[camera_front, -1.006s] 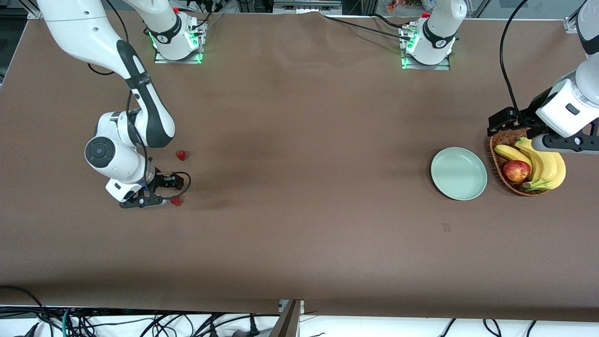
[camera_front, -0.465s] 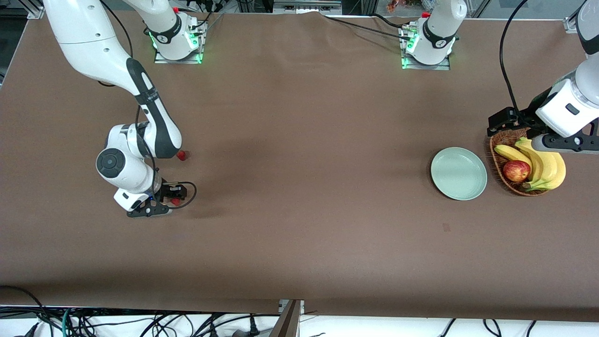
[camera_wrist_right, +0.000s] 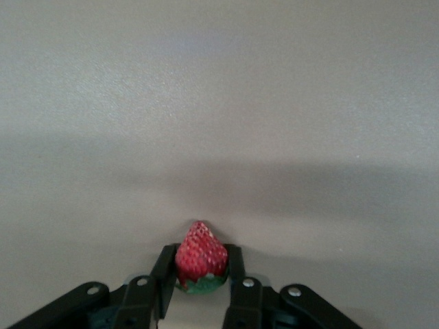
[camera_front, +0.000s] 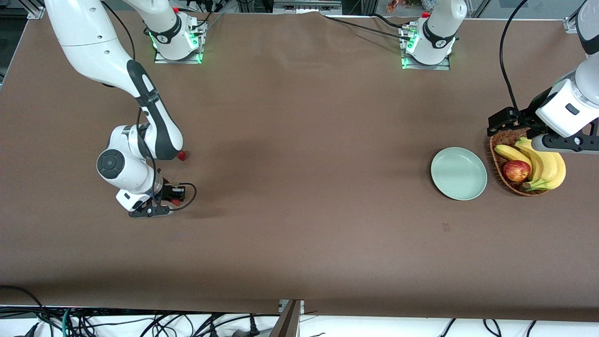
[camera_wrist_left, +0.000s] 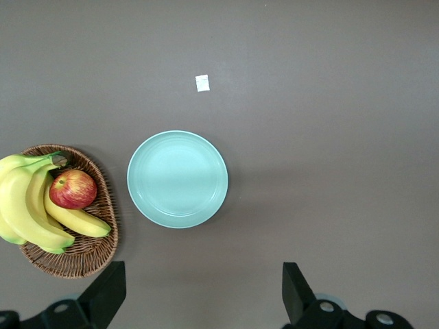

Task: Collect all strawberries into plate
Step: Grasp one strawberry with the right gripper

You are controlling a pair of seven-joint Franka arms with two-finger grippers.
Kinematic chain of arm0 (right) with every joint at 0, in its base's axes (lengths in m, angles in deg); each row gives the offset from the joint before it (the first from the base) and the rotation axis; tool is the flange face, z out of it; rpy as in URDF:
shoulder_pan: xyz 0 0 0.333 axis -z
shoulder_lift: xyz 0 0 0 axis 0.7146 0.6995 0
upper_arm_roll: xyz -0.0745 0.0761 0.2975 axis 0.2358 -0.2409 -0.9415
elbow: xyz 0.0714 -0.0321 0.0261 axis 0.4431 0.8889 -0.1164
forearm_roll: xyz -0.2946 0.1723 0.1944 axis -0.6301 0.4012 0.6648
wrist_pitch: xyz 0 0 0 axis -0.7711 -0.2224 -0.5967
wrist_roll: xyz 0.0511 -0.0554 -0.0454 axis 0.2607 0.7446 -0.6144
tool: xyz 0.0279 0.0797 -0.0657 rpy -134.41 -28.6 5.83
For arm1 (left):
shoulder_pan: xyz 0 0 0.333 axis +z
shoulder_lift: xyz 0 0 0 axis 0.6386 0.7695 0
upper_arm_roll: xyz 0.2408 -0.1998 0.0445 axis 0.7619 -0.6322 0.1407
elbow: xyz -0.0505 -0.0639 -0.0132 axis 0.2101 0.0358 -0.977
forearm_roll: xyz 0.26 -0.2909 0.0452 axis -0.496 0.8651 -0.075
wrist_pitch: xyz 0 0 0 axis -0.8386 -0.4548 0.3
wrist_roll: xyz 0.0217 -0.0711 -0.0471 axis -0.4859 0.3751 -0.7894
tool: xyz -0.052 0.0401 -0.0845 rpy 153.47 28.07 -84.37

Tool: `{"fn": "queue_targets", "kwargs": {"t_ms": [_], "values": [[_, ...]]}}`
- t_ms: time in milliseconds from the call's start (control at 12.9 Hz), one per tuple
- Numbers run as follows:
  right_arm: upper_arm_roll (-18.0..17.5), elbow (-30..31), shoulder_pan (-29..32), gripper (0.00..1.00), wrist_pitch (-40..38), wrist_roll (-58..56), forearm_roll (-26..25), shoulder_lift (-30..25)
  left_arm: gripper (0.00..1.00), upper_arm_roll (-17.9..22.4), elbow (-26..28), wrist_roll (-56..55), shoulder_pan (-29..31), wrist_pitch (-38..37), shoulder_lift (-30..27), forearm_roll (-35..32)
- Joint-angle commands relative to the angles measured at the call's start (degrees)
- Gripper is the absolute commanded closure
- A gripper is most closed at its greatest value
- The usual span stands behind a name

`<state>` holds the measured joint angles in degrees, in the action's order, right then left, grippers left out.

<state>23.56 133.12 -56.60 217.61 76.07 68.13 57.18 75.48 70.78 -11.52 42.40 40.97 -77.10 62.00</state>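
At the right arm's end of the surface (camera_front: pixel 299 243), front view, the right gripper (camera_front: pixel 164 204) sits low over a strawberry (camera_front: pixel 176 202), only a red edge of which shows beside the camera housing; a second strawberry (camera_front: pixel 181 156) lies farther from the camera, partly hidden by the arm's forearm. A third berry is not visible. The plate (camera_front: pixel 458 173) lies bare toward the left arm's end, just beside the basket (camera_front: pixel 500 145) holding bananas (camera_front: pixel 545 166) and an apple (camera_front: pixel 516 171); the left gripper (camera_front: pixel 517 120) waits above the basket. Left wrist view: plate (camera_wrist_left: pixel 178 179) holds nothing, basket (camera_wrist_left: pixel 92 247) beside it, and the left gripper's jaws stand wide apart. Right wrist view: the jaws are pinched narrow on the strawberry (camera_wrist_right: pixel 201 255), one finger (camera_wrist_right: pixel 164 274) on each flank near the green cap, berry tip pointing away. Risk, as judged: the hold is low on a tapered, small body, so the berry could squeeze out forward on lifting; the long carry to the plate adds chance of a drop. Against the earlier front frames, the arm has shifted over the berry, which lay clear beside the gripper a second ago, and the jaws have drawn together.
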Motion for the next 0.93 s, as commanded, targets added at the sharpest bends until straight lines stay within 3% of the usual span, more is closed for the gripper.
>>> {"fn": "queue_targets", "kwargs": {"t_ms": [0,155,387,852], "values": [[-1.32,-1.84,0.01,0.84,-1.56,-0.32,2.02,-0.12,0.00,0.20,-0.88,0.82,-0.26,-0.03,0.19,0.27],[-3.42,-5.69,-0.34,0.84,-6.29,2.39,5.00,-0.30,0.00,0.20,-0.80,0.82,-0.26,-0.03,0.28,0.27],[-5.72,-10.01,-2.88,0.84,-8.96,12.31,5.28,0.14,0.00,0.11,-0.79,0.82,-0.26,-0.03,0.28,0.27],[-5.72,-20.36,-18.24,0.82,-8.78,39.98,4.93,5.57,0.00,0.12,-0.80,0.82,-0.26,-0.03,0.28,0.27]]}}
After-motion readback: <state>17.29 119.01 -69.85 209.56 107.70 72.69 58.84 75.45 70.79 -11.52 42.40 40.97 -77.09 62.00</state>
